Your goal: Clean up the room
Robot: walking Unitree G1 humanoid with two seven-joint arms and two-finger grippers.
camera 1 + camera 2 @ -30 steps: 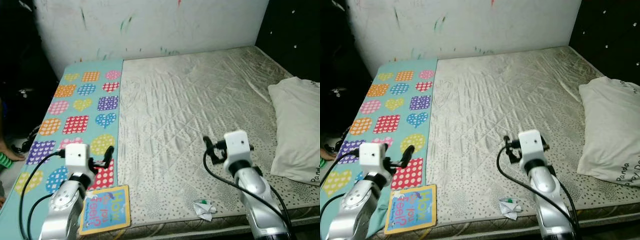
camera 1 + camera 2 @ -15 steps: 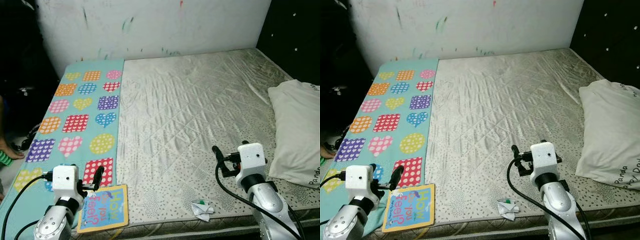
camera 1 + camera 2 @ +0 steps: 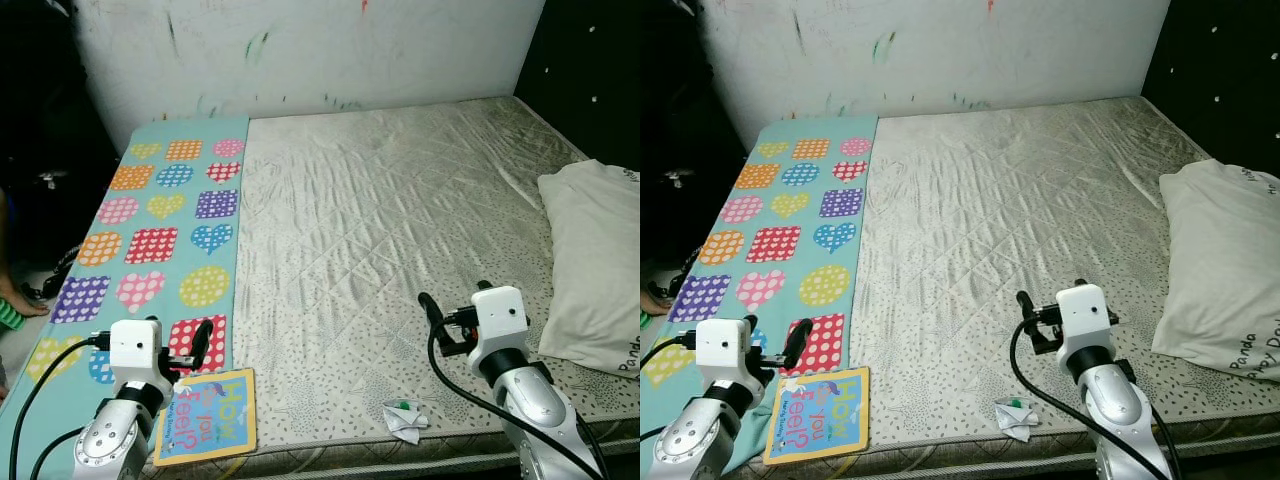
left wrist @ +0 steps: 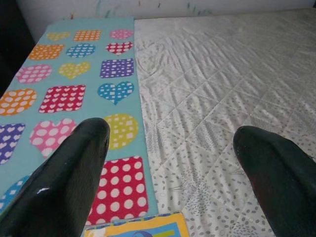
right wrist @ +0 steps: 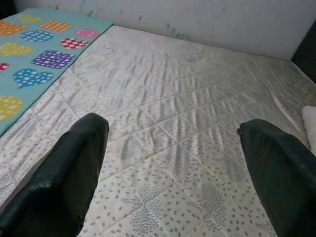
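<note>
A colourful children's book (image 3: 205, 415) lies at the near edge of the bed, overlapping the teal mat (image 3: 160, 215) with its patterned hearts. A crumpled white and green wrapper (image 3: 405, 418) rests on the grey quilted mattress (image 3: 380, 210) near the front edge. My left gripper (image 3: 198, 338) hovers open just above and behind the book, whose top edge (image 4: 140, 229) peeks in at the left wrist view. My right gripper (image 3: 428, 308) is open over bare mattress, a little behind and to the right of the wrapper. Both hold nothing.
A white pillow (image 3: 595, 265) lies at the bed's right side. The scribbled white wall (image 3: 300, 50) runs behind the bed. At the far left a person's foot (image 3: 15, 298) stands on the floor next to dark clutter (image 3: 45, 185).
Over the last second both arms have barely moved, and the view has shifted slightly. The book and wrapper lie where they were.
</note>
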